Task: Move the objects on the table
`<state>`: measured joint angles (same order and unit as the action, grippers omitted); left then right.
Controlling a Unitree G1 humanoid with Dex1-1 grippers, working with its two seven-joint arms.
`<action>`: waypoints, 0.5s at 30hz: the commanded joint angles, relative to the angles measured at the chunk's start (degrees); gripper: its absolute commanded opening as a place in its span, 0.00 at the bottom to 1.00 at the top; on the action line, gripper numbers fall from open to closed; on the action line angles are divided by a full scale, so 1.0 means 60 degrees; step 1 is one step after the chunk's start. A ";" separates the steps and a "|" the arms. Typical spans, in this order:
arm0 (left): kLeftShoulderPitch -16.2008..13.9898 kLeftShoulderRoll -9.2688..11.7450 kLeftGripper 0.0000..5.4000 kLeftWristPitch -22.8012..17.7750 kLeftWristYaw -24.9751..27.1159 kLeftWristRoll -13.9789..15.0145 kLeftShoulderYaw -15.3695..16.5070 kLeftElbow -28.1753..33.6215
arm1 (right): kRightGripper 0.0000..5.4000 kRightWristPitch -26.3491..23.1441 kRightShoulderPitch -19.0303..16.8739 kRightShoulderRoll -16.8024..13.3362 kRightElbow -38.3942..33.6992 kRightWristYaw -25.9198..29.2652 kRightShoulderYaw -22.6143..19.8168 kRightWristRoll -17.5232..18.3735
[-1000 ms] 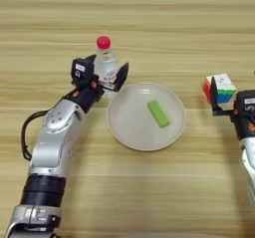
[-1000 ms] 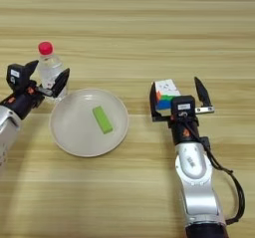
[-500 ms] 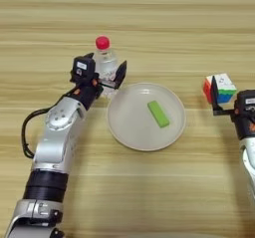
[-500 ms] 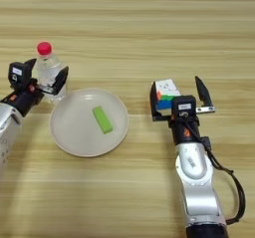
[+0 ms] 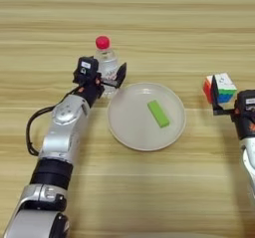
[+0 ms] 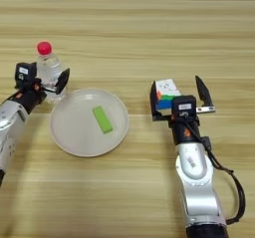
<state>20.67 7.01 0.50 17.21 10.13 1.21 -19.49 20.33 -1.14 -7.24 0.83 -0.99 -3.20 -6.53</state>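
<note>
**Left gripper at bottle, right gripper at cube**

While both arms reach in from the near edge, the left gripper (image 5: 102,77) sits around the small clear water bottle (image 5: 106,61), red cap up, white label partly hidden behind the fingers. One black finger (image 5: 121,74) shows on the bottle's right side, the gripper body with its white sticker on the bottle's left. Fingers are spread on either side of the bottle; whether they actually press it I cannot tell. Bottle stands upright on the wooden table (image 5: 149,13), left of centre, just beside the rim of the plate.

Round off-white plate (image 5: 127,132) lies mid-table, a green rectangular block (image 5: 158,113) lying flat and slanted inside it, right of the plate's middle.

Right gripper (image 6: 178,97) is well to the right of the plate, fingers wide apart. Left finger (image 6: 154,100) hovers in front of and above a multicolour puzzle cube (image 6: 167,92); right finger (image 6: 201,91) stands clear of the cube with bare table between. Released, not clamping. Cube rests on the table, white face up, red, green and blue stickers on the sides.

No black marker pen visible in either view.
</note>
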 commanded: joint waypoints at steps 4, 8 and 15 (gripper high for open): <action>0.0291 -0.0067 0.90 0.0307 -0.0108 -0.0159 0.0063 -0.0351 | 1.00 0.0047 -0.0062 0.0015 -0.0123 -0.0048 -0.0015 0.0004; 0.0313 -0.0099 0.83 0.0359 -0.0111 -0.0166 0.0095 -0.0411 | 1.00 0.0055 -0.0073 0.0012 -0.0143 -0.0058 -0.0027 0.0001; 0.0368 -0.0110 0.71 0.0429 -0.0113 -0.0201 0.0125 -0.0544 | 1.00 0.0088 -0.0075 0.0001 -0.0130 -0.0060 -0.0047 0.0014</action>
<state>21.72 6.50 2.88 16.61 9.43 1.95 -21.77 20.53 -1.38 -7.23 0.74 -1.01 -3.22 -6.55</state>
